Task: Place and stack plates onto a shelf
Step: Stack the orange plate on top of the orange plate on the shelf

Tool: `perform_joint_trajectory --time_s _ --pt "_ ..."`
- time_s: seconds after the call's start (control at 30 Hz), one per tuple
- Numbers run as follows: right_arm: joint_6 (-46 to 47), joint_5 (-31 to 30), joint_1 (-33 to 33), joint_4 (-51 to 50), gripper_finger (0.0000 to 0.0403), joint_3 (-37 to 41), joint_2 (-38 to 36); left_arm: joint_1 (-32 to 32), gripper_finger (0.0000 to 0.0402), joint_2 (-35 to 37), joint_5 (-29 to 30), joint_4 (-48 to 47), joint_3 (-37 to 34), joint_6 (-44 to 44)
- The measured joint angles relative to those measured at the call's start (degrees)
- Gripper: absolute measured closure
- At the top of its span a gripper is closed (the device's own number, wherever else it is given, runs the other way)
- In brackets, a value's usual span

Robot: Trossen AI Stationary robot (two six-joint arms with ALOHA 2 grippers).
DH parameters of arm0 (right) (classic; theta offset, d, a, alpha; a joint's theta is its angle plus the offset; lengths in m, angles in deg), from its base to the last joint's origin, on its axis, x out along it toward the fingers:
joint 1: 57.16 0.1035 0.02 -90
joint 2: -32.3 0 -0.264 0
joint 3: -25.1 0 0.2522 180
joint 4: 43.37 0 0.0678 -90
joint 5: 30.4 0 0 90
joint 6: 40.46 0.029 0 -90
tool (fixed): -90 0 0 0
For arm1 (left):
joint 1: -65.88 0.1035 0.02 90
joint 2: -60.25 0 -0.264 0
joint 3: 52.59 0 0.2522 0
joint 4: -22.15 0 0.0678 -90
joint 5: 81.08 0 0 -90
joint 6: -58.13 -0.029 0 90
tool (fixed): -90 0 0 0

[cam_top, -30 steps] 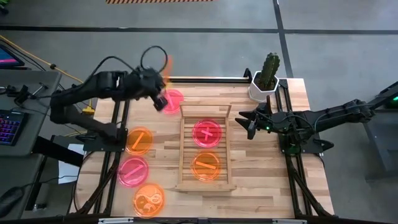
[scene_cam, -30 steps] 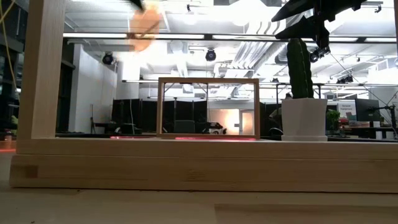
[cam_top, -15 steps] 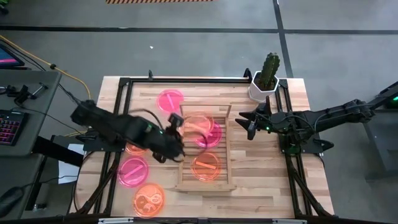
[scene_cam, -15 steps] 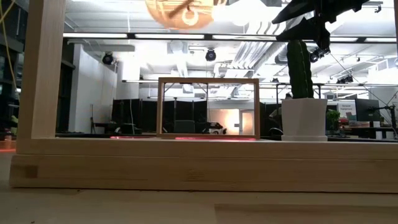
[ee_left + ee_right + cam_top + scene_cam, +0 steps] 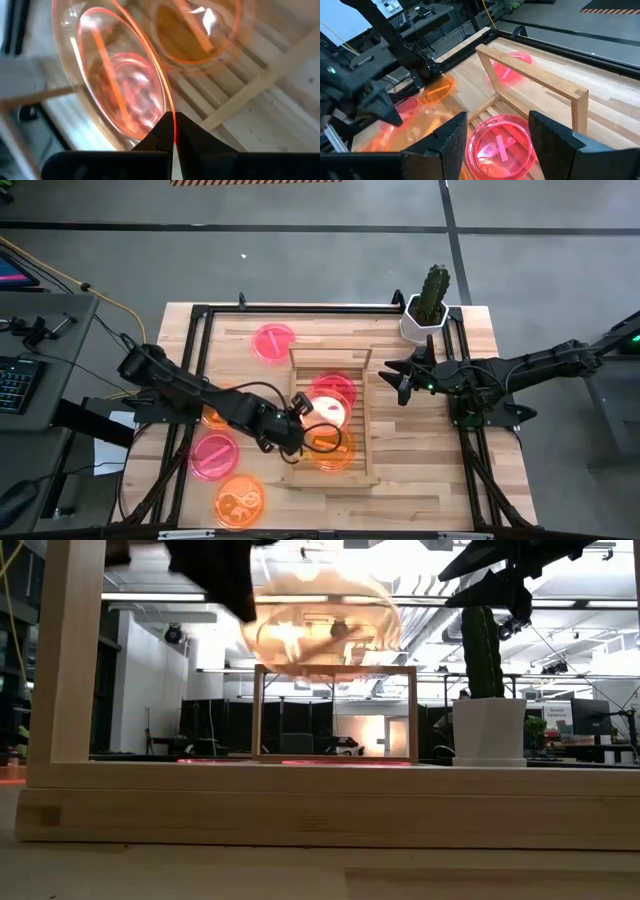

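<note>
Wooden tabletop (image 5: 420,460), slatted shelf (image 5: 372,420).
Left gripper (image 5: 173,131) pinches a translucent orange plate's (image 5: 117,80) rim above it; right gripper (image 5: 496,131) gapes empty.

held plate (image 5: 322,628) motion-blurred, shelf (image 5: 335,713) base hidden

Cactus (image 5: 434,288) in a white pot (image 5: 421,321), upright at the far right corner of the wooden counter (image 5: 420,450). Keyboard (image 5: 13,388) with lit keys on a grey desk (image 5: 40,350) beside the counter's left edge. Yellow cable (image 5: 85,285) across the grey floor. Perhaps dark partitions (image 5: 215,725) in the room behind.
</note>
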Motion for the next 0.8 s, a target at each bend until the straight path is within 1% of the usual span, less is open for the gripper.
perform_joint_trajectory --time_s 0.17,0.23,0.4,0.5,0.6,0.7,0.8 --pt "0.0 0.0 0.0 -0.3 0.0208 0.0 0.0 0.0 0.0401 0.0 -2.7 11.1 -8.6 -12.3" --pt "0.0 0.0 0.0 -0.3 0.0208 0.0 0.0 0.0 0.0401 0.0 -2.9 14.8 -11.1 -15.1" --pt "0.0 0.0 0.0 -0.3 0.0208 0.0 0.0 -0.2 0.0401 0.0 -7.1 21.5 -14.8 -18.7" --pt "0.0 0.0 0.0 -0.3 0.0208 0.0 0.0 -0.2 0.0401 0.0 -9.5 26.0 -17.2 -22.5" --pt "0.0 0.0 0.0 -0.3 0.0208 0.0 0.0 -0.2 0.0401 -0.1 -9.8 28.1 -19.0 -25.6" --pt "0.0 -0.4 0.0 -0.4 0.0208 0.0 0.0 -0.2 0.0401 -0.5 -9.8 29.4 -20.3 -26.2" --pt "0.0 -0.4 0.0 -0.5 0.0208 0.0 0.0 -0.2 0.0401 -0.5 -12.3 30.5 -21.1 -26.8"
